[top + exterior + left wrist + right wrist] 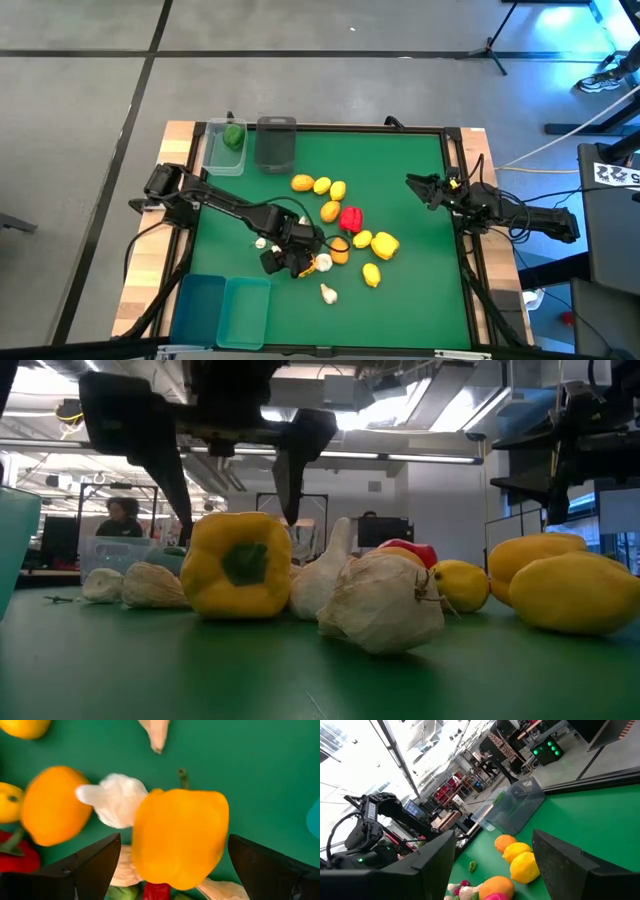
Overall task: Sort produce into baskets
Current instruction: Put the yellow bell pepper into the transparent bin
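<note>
I have the left tool spread wide, gripping nothing, straddling the glossy yellow bell pepper at lower centre of the green bench, ready to close.

The right tool waits part-open, empty, at the right edge.

We note a glossy, smooth yellow bell pepper, a papery, wrinkled garlic bulb beside it, matt green felt-like table cover, and translucent plastic bins.

Green table bears scattered produce and four baskets.
</note>
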Controlling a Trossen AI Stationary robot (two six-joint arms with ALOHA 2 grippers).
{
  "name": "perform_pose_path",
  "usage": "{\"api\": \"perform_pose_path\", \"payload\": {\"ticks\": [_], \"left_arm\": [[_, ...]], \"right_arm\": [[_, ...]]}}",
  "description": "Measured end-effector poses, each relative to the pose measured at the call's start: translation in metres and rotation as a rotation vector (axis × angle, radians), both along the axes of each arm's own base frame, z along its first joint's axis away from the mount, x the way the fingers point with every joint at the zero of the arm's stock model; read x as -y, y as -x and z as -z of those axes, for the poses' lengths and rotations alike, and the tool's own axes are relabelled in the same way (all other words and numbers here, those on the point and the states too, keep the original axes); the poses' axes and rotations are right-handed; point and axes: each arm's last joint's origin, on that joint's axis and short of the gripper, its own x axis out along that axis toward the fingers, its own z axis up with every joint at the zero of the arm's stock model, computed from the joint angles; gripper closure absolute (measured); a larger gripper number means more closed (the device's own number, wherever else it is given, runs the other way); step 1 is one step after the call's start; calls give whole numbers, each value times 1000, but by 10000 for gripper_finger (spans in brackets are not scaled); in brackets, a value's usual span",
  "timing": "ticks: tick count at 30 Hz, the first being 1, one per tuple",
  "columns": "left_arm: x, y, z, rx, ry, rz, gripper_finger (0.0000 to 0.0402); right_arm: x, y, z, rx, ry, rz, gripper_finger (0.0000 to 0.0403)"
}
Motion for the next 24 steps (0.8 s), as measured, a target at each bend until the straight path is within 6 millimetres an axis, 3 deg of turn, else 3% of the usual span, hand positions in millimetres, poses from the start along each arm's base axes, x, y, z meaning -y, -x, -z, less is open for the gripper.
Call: {"api": "perform_pose_path", "payload": {"ticks": [15, 24], "left_arm": [[4, -7, 21, -39, 10, -1, 39], [4, -7, 23, -48, 11, -4, 45]], "right_arm": [[0, 0, 0, 0, 0, 0, 142], [0, 0, 0, -2, 3, -1, 142]]}}
